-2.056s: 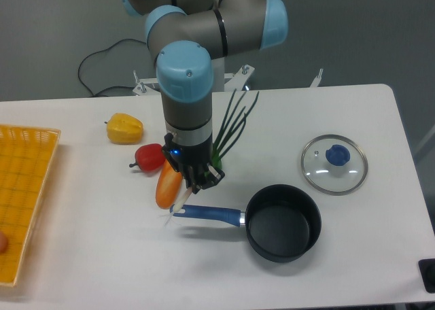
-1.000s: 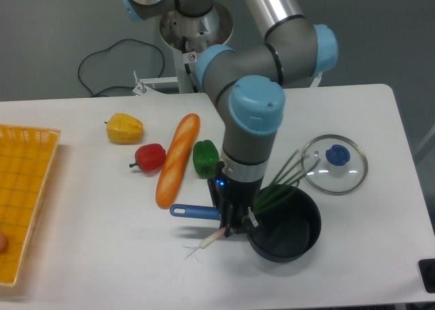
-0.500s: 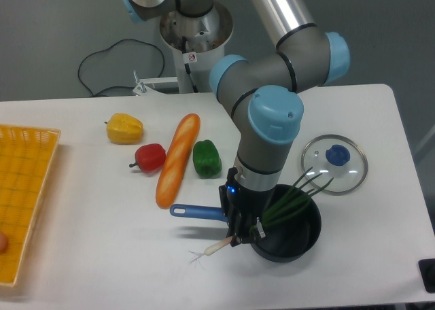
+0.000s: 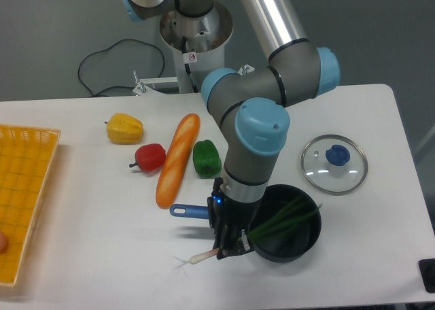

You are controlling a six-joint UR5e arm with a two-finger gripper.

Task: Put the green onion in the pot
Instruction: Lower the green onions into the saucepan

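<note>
The gripper (image 4: 229, 246) points down at the left edge of the pot (image 4: 307, 243), its jaws clenched on the green onion (image 4: 279, 219) near the pale lower part of the stalk. The green onion lies tilted across the gripper: its white rooted end (image 4: 194, 259) sticks out to the lower left, beyond the pot and well above the white table (image 4: 81, 255), while its dark green leaves run up and to the right over the pot's opening, their tips reaching the far right rim. The leaves lie within or above the pot's mouth; whether they touch the inner wall cannot be told. The pot is a round black saucepan standing upright on the table, and its blue handle (image 4: 190, 211) points left, passing behind the gripper. No other contents show inside the pot besides the green leaves. A round glass lid (image 4: 334, 164) with a blue knob lies flat on the table, up and to the right of the pot and apart from it. To the left of the arm, a green bell pepper (image 4: 206, 158), a long orange baguette-shaped item (image 4: 177, 160), a red pepper (image 4: 150, 158) and a yellow pepper (image 4: 125, 128) rest on the table. A yellow basket (image 4: 24, 187) sits at the left edge, with a small reddish object (image 4: 3, 242) partly visible at its lower left.
</note>
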